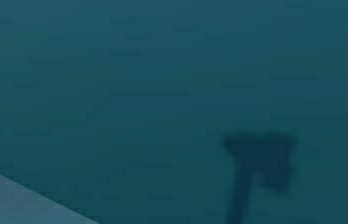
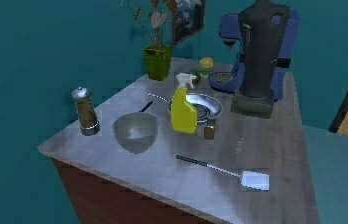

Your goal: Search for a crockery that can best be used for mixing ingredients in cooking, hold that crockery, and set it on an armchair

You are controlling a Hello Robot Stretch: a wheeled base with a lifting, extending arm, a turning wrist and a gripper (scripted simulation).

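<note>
Grey round glassy bowl (image 2: 135,131): upright on pale marbled countertop (image 2: 282,155), near its corner, between silvery-topped brown pepper mill (image 2: 84,110) and yellow spray bottle (image 2: 184,112). Dark coffee machine (image 2: 258,60) at far end. Gripper state: cannot tell.

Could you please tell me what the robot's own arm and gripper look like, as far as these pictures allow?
Their colours, shapes and markings cannot be told from these pictures. The arm side view looks onto a counter with a greyish bowl, a yellow spray bottle and a dark coffee machine; the forward view faces a teal wall.
</note>
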